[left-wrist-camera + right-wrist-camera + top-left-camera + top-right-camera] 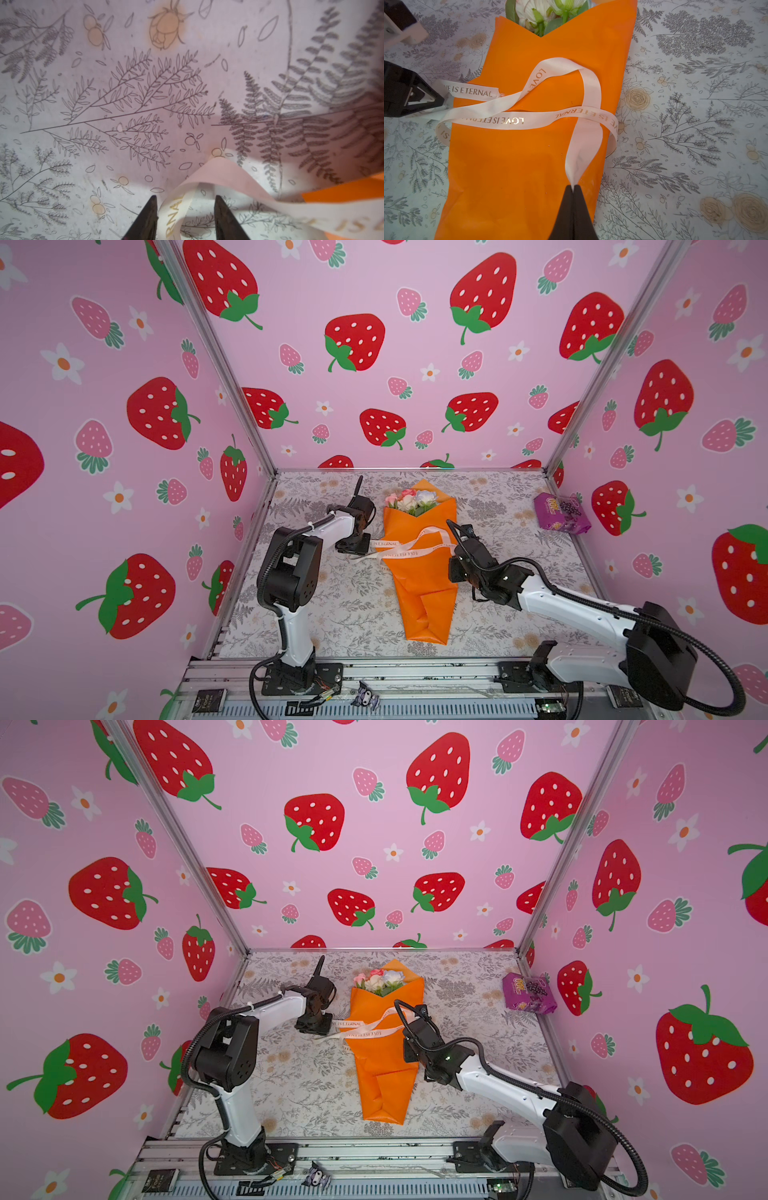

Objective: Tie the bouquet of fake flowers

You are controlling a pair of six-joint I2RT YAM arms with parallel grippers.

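- One bouquet (419,585) lies mid-table (332,614), its heads at the far end: pink, white and lilac roses in glossy orange paper.
- One cream ribbon (508,120) crosses it loosely.
- One purple packet (561,514) lies far right.
- Left jaws stand apart around the ribbon; right jaws pinch its end.

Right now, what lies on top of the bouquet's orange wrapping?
The cream ribbon crosses the orange wrapping in a loose loop. Hidden: the stems inside and any ribbon underneath.

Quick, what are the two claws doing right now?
Left claw: open, ribbon between its jaws.
Right claw: closed, pinching the ribbon.
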